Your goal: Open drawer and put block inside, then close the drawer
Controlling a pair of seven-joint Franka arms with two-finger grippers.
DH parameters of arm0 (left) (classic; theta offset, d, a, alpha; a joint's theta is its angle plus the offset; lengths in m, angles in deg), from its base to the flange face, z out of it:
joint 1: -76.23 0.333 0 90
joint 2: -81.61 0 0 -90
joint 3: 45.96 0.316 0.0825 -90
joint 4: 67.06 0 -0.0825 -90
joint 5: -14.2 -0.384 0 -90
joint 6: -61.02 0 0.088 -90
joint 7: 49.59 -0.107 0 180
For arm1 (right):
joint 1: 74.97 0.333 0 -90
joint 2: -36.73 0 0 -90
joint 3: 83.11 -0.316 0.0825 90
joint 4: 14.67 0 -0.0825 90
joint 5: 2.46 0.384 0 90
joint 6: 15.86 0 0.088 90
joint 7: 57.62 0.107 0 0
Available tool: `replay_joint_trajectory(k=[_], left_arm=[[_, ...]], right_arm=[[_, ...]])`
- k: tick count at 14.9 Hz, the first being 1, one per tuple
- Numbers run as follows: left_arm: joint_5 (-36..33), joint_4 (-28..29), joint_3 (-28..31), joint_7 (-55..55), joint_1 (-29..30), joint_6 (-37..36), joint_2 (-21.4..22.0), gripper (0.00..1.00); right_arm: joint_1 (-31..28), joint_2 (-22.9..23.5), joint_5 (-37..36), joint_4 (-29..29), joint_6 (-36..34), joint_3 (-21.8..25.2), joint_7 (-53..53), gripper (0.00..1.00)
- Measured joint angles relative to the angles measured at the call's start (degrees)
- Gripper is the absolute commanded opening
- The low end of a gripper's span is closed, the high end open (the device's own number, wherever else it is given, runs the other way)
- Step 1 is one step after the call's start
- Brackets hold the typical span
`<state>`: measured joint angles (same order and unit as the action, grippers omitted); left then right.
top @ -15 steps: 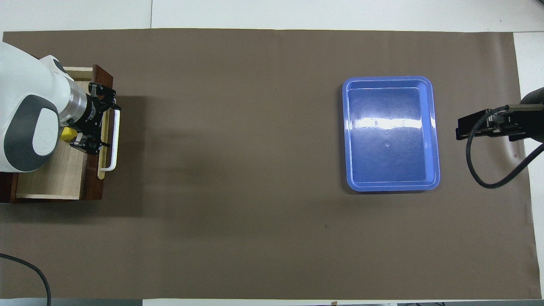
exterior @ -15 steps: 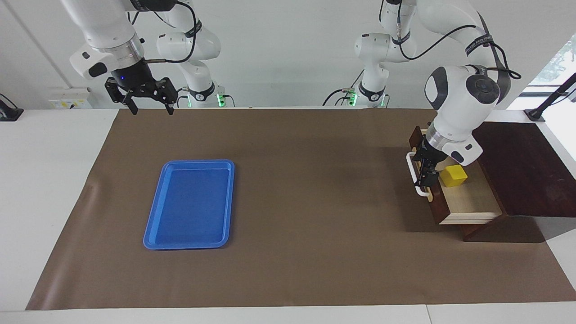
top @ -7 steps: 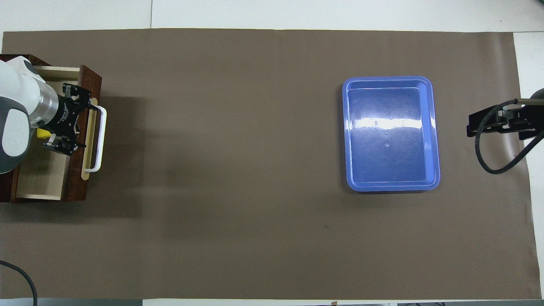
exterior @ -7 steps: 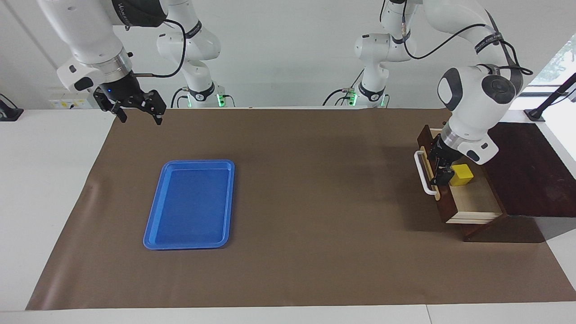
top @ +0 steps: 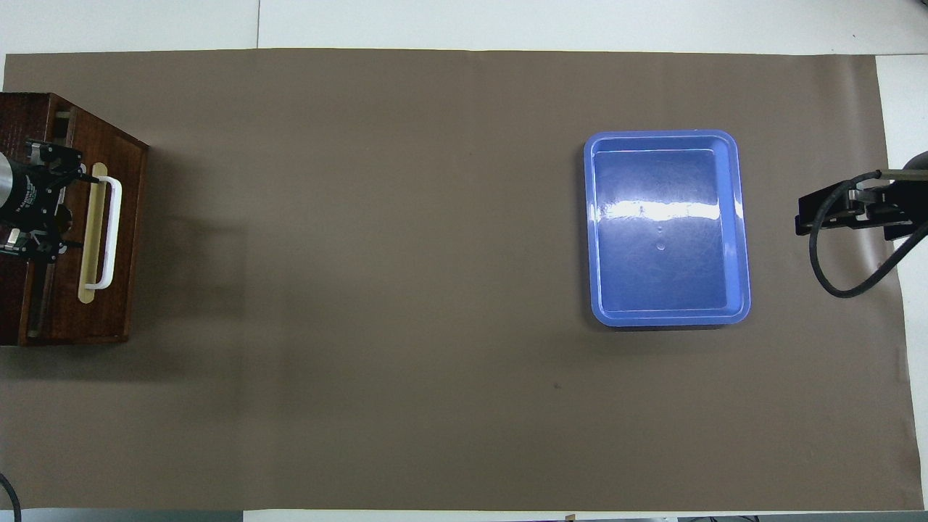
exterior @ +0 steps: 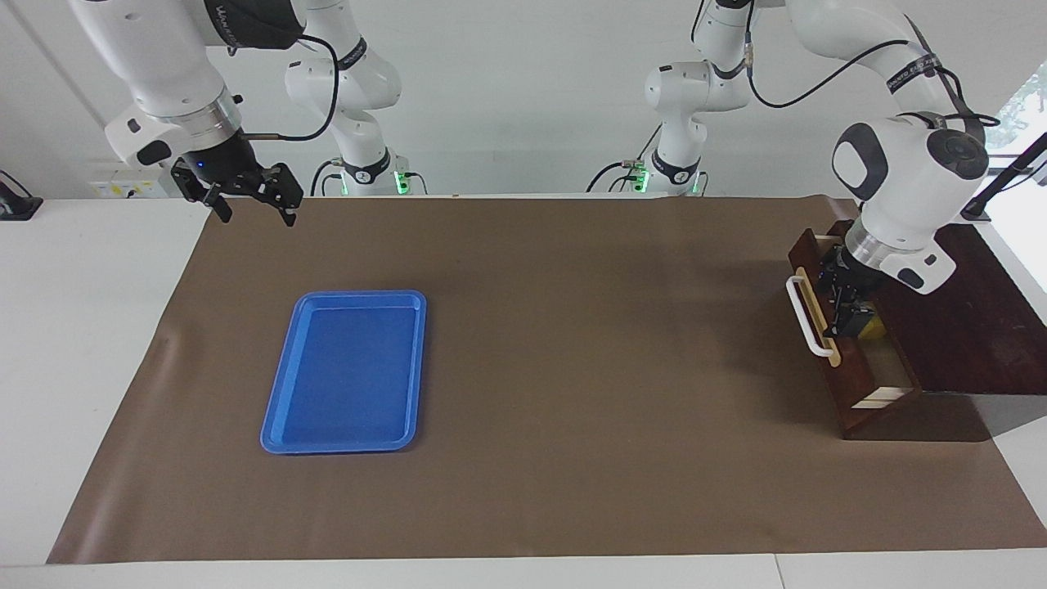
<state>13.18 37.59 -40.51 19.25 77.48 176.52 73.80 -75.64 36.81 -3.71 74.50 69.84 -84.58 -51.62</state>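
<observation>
The closing step is in hand. The dark brown wooden drawer front with its white bar handle on a tan strip [exterior: 842, 391] is seen almost home in the dark wooden cabinet [exterior: 957, 311] at the left arm's end of the table. Only a narrow slot of pale interior is left showing in the facing view, and hardly any from overhead.

The left gripper [exterior: 842, 307] is set low at the drawer's top edge, just on the handle side of the front panel. Its jaws are spread wide along the panel's length and nothing is held in them. Whether the fingers press on the wood cannot be told.

The small bright yellow cube [exterior: 872, 329] is glimpsed inside the drawer, close beside the gripper and largely hidden by it. Only a sliver of one face is shown, clean and sharp-edged, apparently lying flat on the drawer floor.

The block's placement is judged done, and the shutting nearly so. A last short push toward the cabinet is called for, and the fingers can stay at the front until the gap is taken up.

The right gripper [exterior: 255, 214] is held waiting, jaws wide and empty, over the edge of the brown paper mat [exterior: 572, 327] at its own end. The flat blue rectangular tray [exterior: 348, 372] is left untouched.
</observation>
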Motion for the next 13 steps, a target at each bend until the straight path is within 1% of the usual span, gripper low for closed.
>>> replay_joint_trajectory(k=[3, 8, 11, 13], left_arm=[[0.1, 0.0, 0.0, -1.6, 1.6, 0.4, 0.0, 1.00], [0.2, -0.1, -0.4, -2.4, 2.0, 0.1, 0.0, 1.00], [0.1, -1.7, -0.7, -6.8, 1.9, -3.3, 0.3, 1.00], [0.1, -3.1, -1.1, -11.8, 1.5, -6.8, 1.9, 1.00]], right_arm=[[0.0, 0.0, 0.0, 0.0, 0.0, 0.0, 0.0, 1.00], [0.0, 0.0, 0.0, 0.0, 0.0, 0.0, 0.0, 1.00], [0.0, 0.0, 0.0, 0.0, 0.0, 0.0, 0.0, 1.00], [0.0, -0.1, 0.0, 0.0, 0.0, 0.0, 0.0, 1.00]])
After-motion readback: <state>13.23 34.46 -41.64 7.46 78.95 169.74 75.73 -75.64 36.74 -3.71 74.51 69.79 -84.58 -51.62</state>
